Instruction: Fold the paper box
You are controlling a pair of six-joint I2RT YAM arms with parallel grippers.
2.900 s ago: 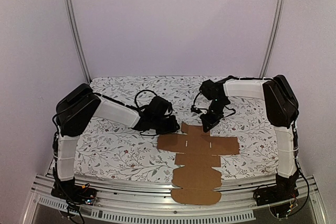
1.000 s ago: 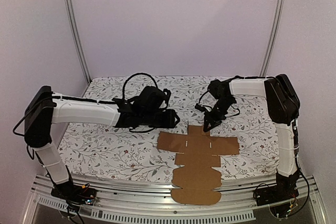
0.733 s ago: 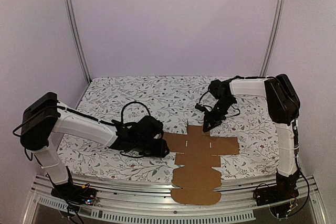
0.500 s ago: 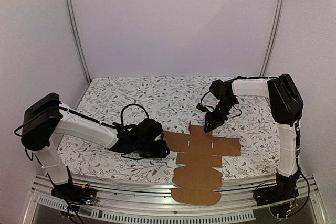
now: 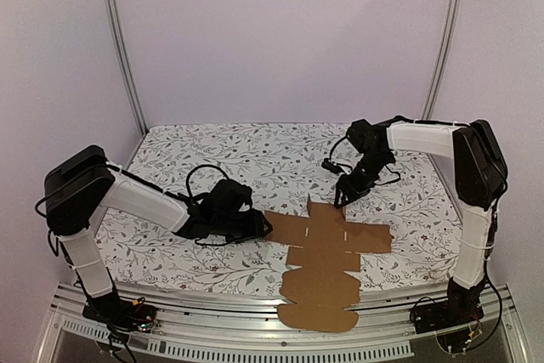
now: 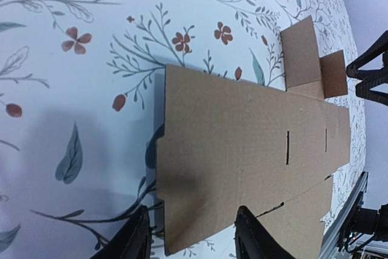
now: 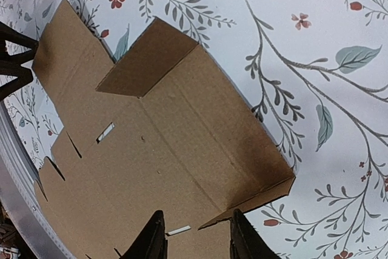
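Top external: the paper box [image 5: 327, 248] lies flat as an unfolded die-cut sheet on the floral bench [image 5: 212, 146], its near flap hanging over the front rail. The left claw [image 5: 259, 225] sits low at the sheet's left flap. The right claw [image 5: 342, 199] is at the far edge.

Left wrist: the left claw [image 6: 194, 210] is parted, nothing pinched, with the corner of the flap between its fingers [image 6: 138, 235]. Contact cannot be told. Thin cardboard [image 6: 242, 144]: likely light, stiff across panels, bends at creases, slides on cloth.

Right wrist: the right claw [image 7: 197, 213] is parted around a raised side tab of the far flap. Two small tabs stand up. Best taken by a flap edge near a crease, the other claw pinning the centre panel.
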